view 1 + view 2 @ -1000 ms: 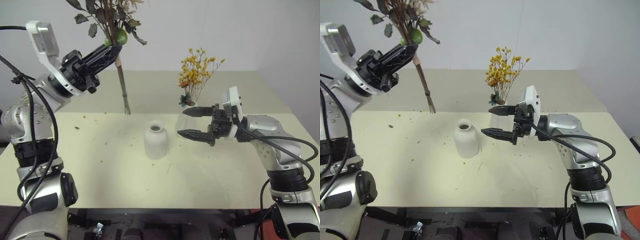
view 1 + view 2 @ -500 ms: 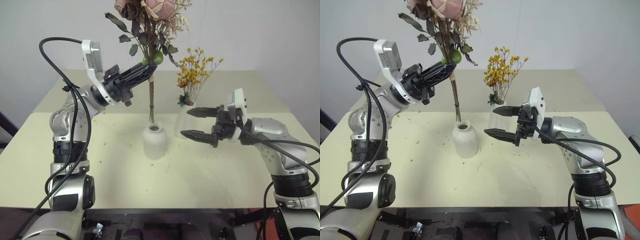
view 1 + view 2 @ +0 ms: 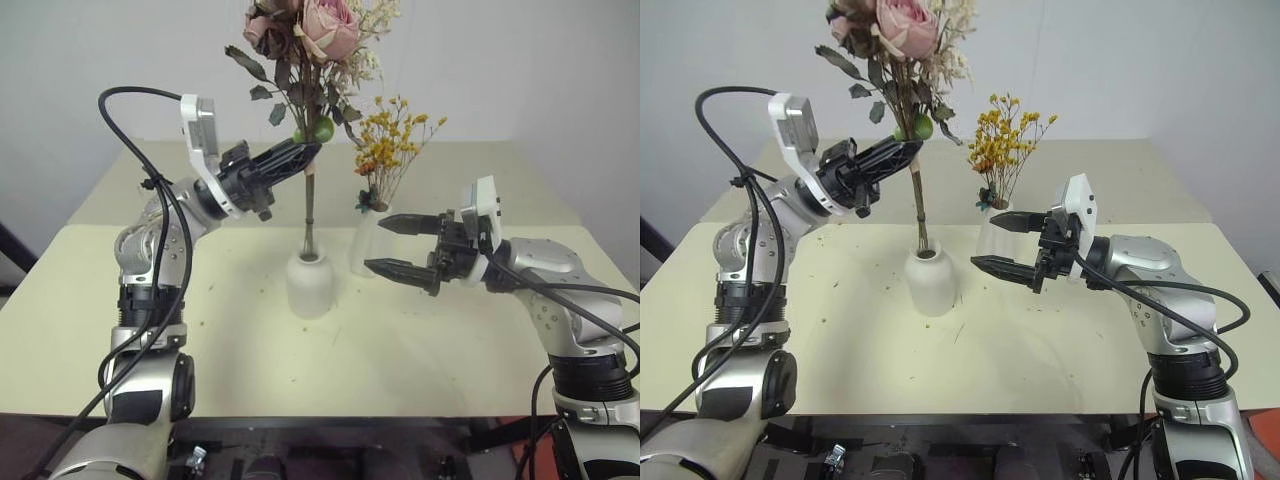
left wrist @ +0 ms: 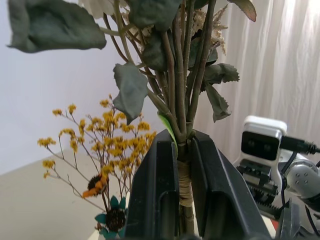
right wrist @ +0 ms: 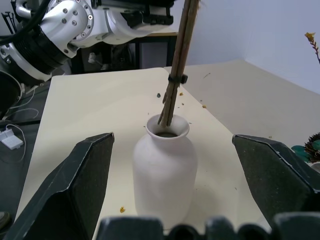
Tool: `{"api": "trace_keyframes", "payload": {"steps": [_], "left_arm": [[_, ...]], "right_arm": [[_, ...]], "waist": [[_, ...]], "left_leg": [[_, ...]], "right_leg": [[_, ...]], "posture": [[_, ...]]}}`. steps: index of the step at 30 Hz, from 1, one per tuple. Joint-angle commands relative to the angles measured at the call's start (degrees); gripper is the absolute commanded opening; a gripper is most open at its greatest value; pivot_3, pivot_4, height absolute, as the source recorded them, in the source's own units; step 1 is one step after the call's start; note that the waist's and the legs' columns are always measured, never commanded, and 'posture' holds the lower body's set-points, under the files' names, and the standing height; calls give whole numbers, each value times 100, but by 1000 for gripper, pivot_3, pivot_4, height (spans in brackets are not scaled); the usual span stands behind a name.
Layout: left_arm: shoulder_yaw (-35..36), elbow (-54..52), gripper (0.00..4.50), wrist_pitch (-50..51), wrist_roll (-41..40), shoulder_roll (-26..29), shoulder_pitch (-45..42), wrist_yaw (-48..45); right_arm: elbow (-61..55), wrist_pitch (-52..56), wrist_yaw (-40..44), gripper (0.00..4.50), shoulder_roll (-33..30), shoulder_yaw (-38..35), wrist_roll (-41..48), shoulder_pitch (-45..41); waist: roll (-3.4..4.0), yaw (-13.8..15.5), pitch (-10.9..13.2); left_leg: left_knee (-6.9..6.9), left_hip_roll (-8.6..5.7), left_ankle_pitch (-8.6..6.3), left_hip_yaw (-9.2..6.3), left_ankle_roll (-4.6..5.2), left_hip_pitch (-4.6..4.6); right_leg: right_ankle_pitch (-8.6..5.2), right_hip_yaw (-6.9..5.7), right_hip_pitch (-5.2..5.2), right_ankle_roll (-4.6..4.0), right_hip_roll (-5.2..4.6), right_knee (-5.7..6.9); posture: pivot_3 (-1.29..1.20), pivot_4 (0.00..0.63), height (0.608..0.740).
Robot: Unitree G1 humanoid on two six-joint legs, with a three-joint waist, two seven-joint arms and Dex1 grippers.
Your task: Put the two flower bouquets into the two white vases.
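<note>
Right wrist view: I see rose bouquet (image 3: 310, 60) stems inside short vase (image 5: 165, 170), left gripper (image 3: 300, 155) clamping them; right gripper (image 3: 390, 245), at the vase's three o'clock, gapes wide.

We saw a pale cream surface (image 3: 200, 340) carrying two white vases. The short rounded vase (image 3: 310, 283) stood near the middle, stems entering its mouth. The taller slim vase (image 3: 366, 243) stood just beside it, toward the far edge and the right, holding yellow flowers. Small dark crumbs (image 3: 883, 292) lay scattered around them.
</note>
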Motion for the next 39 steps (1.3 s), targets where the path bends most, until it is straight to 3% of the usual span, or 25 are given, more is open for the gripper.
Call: {"api": "trace_keyframes", "payload": {"steps": [1,24,32,38,39], "left_arm": [[-15,-88,123,-146,32,-26,30,0],[-313,-650,123,-109,366,-90,1068,357],[-193,-1344,2614,382,155,343,1609,331],[151,-2173,4493,834,-276,1056,2284,304],[277,-2332,4493,903,-354,1203,2444,322]], "right_arm": [[-282,28,-94,4500,-68,-177,116,-30],[-232,-13,-41,4500,-96,-110,127,-56],[-184,-30,1,4500,-101,-97,110,-78],[-114,-58,40,4500,-85,-81,77,-122],[-101,-65,48,4500,-84,-79,72,-125]], "waist": [[0,-2,0],[0,1,0],[0,-6,0],[0,-14,0],[0,-14,0]], "left_leg": [[0,0,0,0,0,0],[0,1,0,0,0,1],[0,2,0,0,0,1],[-1,3,0,0,1,2],[-1,3,0,0,0,2]], "right_leg": [[0,0,0,0,0,-1],[1,0,1,-1,0,0],[0,0,0,0,1,0],[-10,1,0,15,1,0],[-10,1,0,16,1,-1]], "posture": [[0,150,740],[0,150,740],[0,150,740],[0,150,740],[0,150,740]]}}
